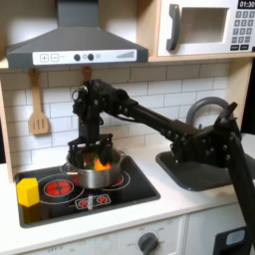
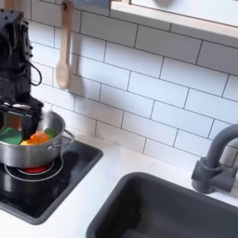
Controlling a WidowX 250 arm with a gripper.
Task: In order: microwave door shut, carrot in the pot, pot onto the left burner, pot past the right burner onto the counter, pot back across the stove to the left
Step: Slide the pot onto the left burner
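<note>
Showing unreadable digits: microwave keypad (image 1: pixel 242 28)

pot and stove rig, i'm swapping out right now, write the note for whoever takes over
Gripper: hanging down inside the pot; the frames don't settle whether it is open or shut.
Microwave door: looks shut.
Carrot: lying inside the pot, beside something green.
Pot: on the stove, over the burner on the first exterior view's right.
Yellow block: at the stove's edge on the first exterior view's left.
Done: door shut, carrot in the pot.
Left: I can't tell from this moment which slides are finished; check this before carrying on across the stove and onto the counter.
</note>
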